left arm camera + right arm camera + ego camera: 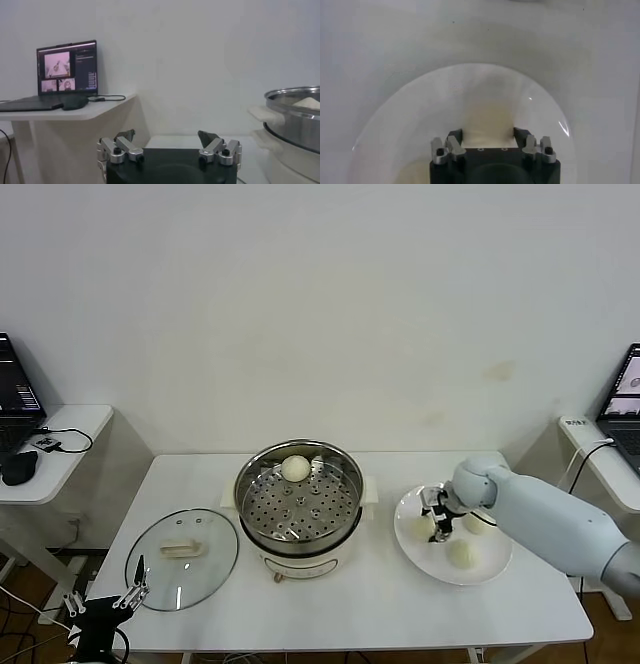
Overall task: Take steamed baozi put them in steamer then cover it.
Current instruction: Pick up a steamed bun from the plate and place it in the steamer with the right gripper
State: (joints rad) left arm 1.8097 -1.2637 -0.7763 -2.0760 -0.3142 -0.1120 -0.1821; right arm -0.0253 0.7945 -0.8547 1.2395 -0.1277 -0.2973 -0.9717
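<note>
Head view: right gripper (pixel 437 520) down on plate (pixel 425 556), jaws around a baozi (pixel 424 526), grip unconfirmed. 1 bun (pixel 295 468) in steamer (pixel 299 502), 3 on plate. Cover (pixel 182 558) on table. Left gripper (pixel 103 602) open, parked.

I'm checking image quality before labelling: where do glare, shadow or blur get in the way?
Head view: even light, soft shadows, the lid shows faint reflections. Right wrist view: thin glints on the plate rim; the bun between the right gripper fingers is pale and soft-edged. Left wrist view: the steamer rim shines, the laptop screen is blurred.
</note>
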